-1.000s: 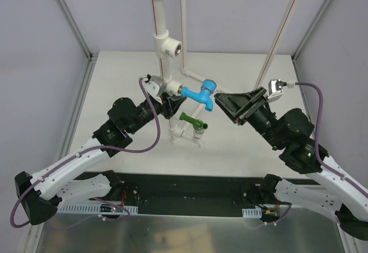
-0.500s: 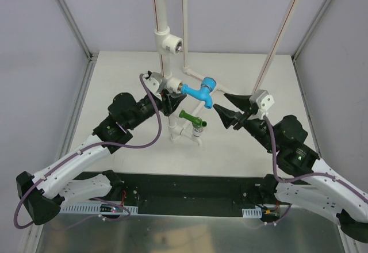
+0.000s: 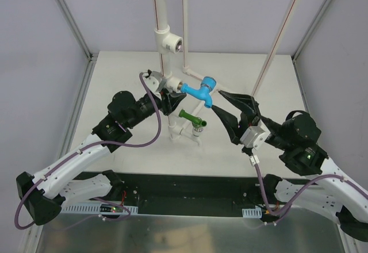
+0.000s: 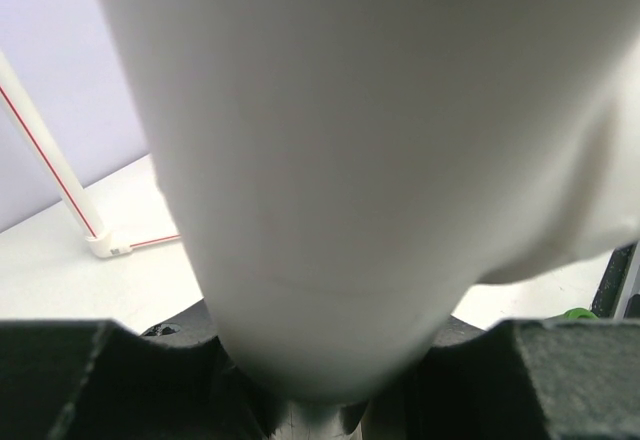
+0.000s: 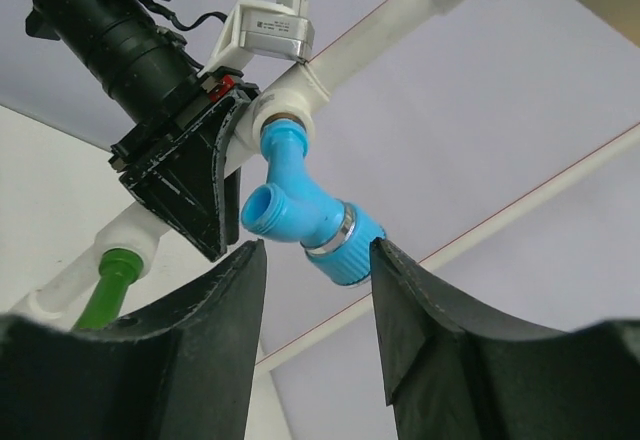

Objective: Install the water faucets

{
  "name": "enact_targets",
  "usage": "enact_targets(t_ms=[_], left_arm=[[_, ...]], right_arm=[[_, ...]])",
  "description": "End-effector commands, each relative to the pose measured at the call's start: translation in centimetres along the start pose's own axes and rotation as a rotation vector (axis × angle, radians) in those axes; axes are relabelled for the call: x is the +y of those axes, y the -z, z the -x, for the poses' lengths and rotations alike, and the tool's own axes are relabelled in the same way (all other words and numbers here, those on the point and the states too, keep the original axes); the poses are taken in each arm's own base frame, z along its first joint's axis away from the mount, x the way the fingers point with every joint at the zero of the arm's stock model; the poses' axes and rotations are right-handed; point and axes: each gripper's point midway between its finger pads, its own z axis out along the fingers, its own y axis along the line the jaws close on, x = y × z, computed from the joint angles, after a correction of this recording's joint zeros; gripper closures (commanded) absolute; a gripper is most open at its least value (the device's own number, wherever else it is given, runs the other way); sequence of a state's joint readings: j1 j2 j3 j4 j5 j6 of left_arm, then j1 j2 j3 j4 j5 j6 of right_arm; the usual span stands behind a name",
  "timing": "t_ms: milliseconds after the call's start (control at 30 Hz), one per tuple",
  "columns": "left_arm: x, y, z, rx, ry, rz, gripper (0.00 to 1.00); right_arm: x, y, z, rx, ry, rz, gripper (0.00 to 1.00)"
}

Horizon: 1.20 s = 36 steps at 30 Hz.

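Observation:
The light blue faucet [image 3: 199,92] sits screwed into a white pipe tee [image 3: 170,84] on the pipe stand, spout pointing down and forward. The dark green faucet [image 3: 191,119] sits in a lower tee. My left gripper [image 3: 165,100] is shut on the white pipe tee, which fills the left wrist view [image 4: 380,160]. My right gripper [image 3: 217,101] is open just right of the blue faucet. In the right wrist view the blue faucet [image 5: 305,215] hangs just above the gap of that gripper [image 5: 315,252], its ribbed cap near the right fingertip [image 5: 385,255]. The green faucet [image 5: 110,280] shows at lower left.
The white pipe stand rises behind, with an empty upper tee [image 3: 169,42] and another at the top edge. A thin white pipe with a red line [image 3: 276,43] leans at the right. Grey walls and metal frame posts [image 3: 69,20] enclose the white table [image 3: 115,69].
My right gripper has rolled about its wrist, so its camera swung from above to below, and its fingers have stayed open beside the blue faucet. The left arm has barely moved.

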<state>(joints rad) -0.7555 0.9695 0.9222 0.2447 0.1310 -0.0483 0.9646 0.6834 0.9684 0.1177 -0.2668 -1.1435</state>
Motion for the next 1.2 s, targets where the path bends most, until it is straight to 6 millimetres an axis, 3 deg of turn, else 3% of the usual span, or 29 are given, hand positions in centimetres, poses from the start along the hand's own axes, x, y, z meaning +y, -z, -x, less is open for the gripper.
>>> enact_targets(t_ms=[0, 700, 1167], left_arm=[[-0.4, 0.6, -2.3, 0.11, 0.165, 0.009, 1.0], [-0.6, 0.8, -2.7, 0.116, 0.183, 0.003, 1.0], [-0.6, 0.8, -2.7, 0.118, 0.185, 0.002, 1.0]], right_arm=[[-1.6, -0.9, 2.0, -0.058, 0.18, 0.02, 0.49], [-1.1, -3.7, 0.8, -0.033, 0.207, 0.092, 0.48], [-1.1, -5.4, -0.5, -0.001, 0.193, 0.087, 0.55]])
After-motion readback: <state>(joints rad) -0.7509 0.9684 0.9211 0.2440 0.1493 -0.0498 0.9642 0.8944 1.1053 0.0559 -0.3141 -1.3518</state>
